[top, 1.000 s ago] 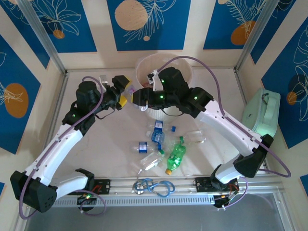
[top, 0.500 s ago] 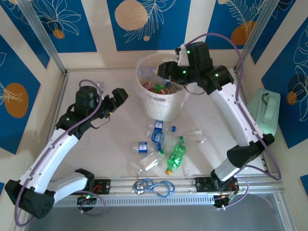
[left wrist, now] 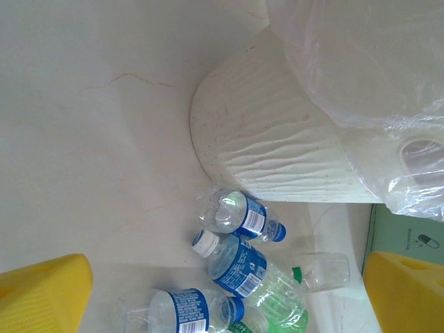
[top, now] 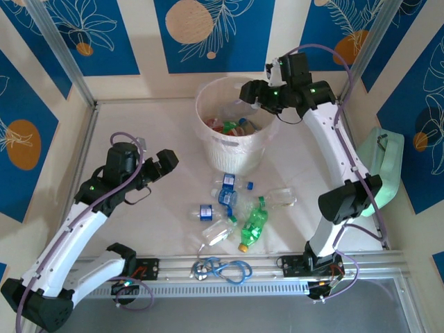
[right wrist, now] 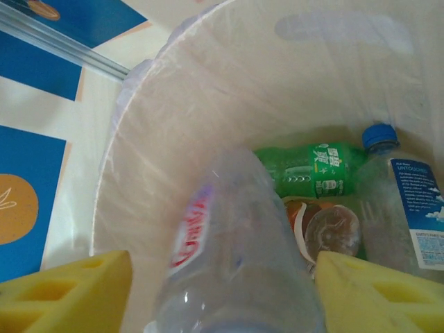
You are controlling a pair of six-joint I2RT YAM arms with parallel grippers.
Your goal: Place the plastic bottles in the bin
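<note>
Right gripper (top: 250, 94) above the right rim of the bin (top: 232, 151), a clear red-labelled bottle (right wrist: 229, 250) between its yellow pads (right wrist: 76, 291) over the bin's mouth; whether the pads press it cannot be told. Left gripper (top: 166, 163) to the left of the bin, jaws wide apart, empty. A green bottle (right wrist: 312, 170) and a blue-capped bottle (right wrist: 409, 208) lie inside the bin; loose bottles (top: 227, 193) lie just in front of it

open tabletop (top: 152, 118) left of the bin (top: 232, 149), loose bottles (top: 239, 211) cluttering the table between bin and near rail (top: 277, 267), mint-green case (top: 378, 166) blocking the right edge, right gripper (top: 245, 92) and clear bottle (right wrist: 236, 263) crowding the bin mouth
</note>
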